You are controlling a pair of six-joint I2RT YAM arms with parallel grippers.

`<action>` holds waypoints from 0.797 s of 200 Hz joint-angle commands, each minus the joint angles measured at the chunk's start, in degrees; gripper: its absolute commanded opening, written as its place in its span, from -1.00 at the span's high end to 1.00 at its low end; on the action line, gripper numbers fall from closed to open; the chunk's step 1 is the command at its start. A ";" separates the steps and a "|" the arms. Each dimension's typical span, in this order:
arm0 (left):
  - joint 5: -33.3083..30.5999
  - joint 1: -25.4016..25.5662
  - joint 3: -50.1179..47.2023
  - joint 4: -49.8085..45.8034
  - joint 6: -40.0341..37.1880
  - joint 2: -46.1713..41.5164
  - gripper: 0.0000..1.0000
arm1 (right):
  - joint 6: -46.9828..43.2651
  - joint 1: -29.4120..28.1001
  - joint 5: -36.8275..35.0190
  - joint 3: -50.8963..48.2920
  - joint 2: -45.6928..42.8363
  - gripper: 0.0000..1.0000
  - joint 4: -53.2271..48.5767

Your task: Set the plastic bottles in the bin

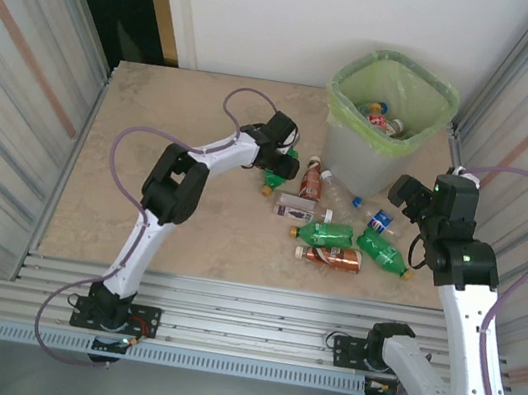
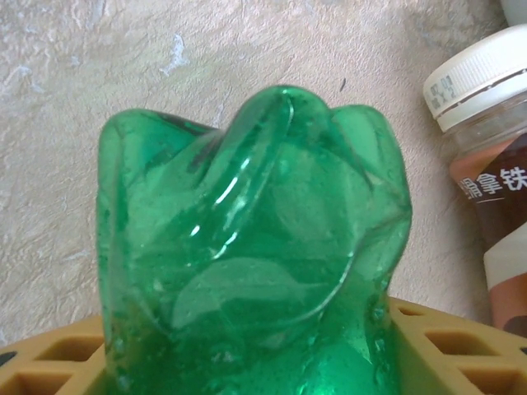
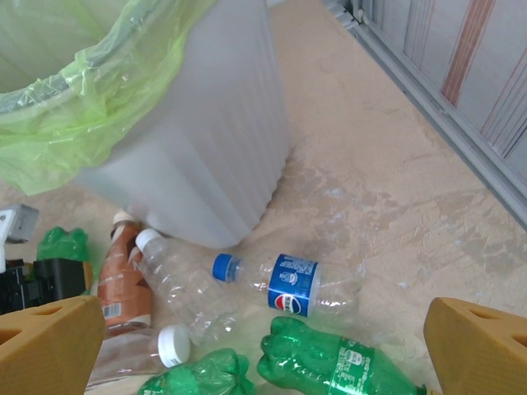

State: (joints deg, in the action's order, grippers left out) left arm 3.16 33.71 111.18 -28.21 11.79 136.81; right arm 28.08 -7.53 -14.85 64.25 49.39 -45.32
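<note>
Straddling the slick, lobed base of the green bottle (image 2: 247,230), which lies on the table (image 1: 132,135) left of the bin (image 1: 351,161), the left gripper (image 2: 251,366) may squirt it away sideways; it now grips the bottle. The right gripper (image 3: 263,341) hangs wide open, empty.

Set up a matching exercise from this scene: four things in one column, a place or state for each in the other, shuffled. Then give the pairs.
Column one
1. green bottle
2. blue-capped clear bottle
3. bin
4. right tool

Column two
A. lined with a light green bag
B. wide open, above the table
C. between the two sides of the left tool
D. lying on its side near the bin, blue label

Pairs: 1-C, 2-D, 3-A, 4-B
</note>
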 commanded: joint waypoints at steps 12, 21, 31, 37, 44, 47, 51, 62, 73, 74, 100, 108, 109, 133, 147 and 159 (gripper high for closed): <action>-0.28 -1.00 -5.67 -1.14 -0.54 -4.30 0.02 | 1.34 -0.82 1.16 0.23 0.45 -0.95 1.20; -0.21 -1.19 -7.22 -0.30 -0.45 -5.92 0.07 | 1.36 -0.95 1.53 0.35 0.56 -0.95 1.36; 0.30 -1.58 -9.48 1.10 -0.37 -8.23 0.08 | 1.44 -1.32 1.88 0.55 0.57 -0.95 1.60; 0.67 -1.76 -11.14 2.18 -0.28 -9.76 0.09 | 1.49 -1.58 2.14 0.47 0.54 -0.95 1.79; 1.09 -2.01 -13.12 3.61 -0.04 -11.66 0.10 | 1.50 -1.90 2.47 0.53 0.46 -0.96 2.13; 1.35 -2.08 -14.03 4.18 -0.02 -12.49 0.11 | 1.48 -2.10 2.70 0.53 0.45 -0.96 2.27; 1.63 -2.29 -15.12 4.90 0.11 -13.64 0.11 | 1.50 -2.34 2.99 0.54 0.37 -0.95 2.42; 2.26 -2.61 -18.63 7.32 0.17 -16.39 0.13 | 1.50 -3.10 3.95 0.53 0.19 -0.95 3.30; 2.92 -2.85 -22.39 10.00 0.16 -20.71 0.14 | 1.56 -4.12 4.99 0.58 0.11 -0.95 4.12; 3.00 -2.86 -22.70 10.27 0.16 -21.06 0.14 | 1.55 -4.18 5.04 0.55 0.10 -0.95 4.15; 5.42 -3.32 -31.77 17.25 0.24 -29.22 0.16 | 1.58 -7.68 7.29 0.59 0.10 -0.96 6.80; 6.15 -3.44 -34.45 19.42 0.16 -31.71 0.17 | 1.60 -9.17 8.00 0.54 0.10 -0.95 7.80; 6.24 -3.46 -34.76 19.68 0.21 -31.97 0.17 | 1.57 -9.30 8.09 0.53 0.10 -0.95 7.93; 9.15 -3.64 -42.61 26.42 -0.45 -38.99 0.21 | 1.39 -13.80 10.18 0.59 0.55 -0.95 11.44; 11.75 -3.65 -47.11 31.00 -1.35 -42.72 0.22 | 1.31 -16.35 11.60 0.58 1.09 -0.95 13.93; 13.98 -3.66 -50.57 34.71 -2.11 -46.11 0.23 | 1.18 -18.59 13.33 0.57 1.95 -0.96 15.79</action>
State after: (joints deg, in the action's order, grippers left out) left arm 11.38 30.33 66.52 -3.62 11.68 96.47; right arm 28.51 -22.59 -5.61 64.27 50.22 -35.66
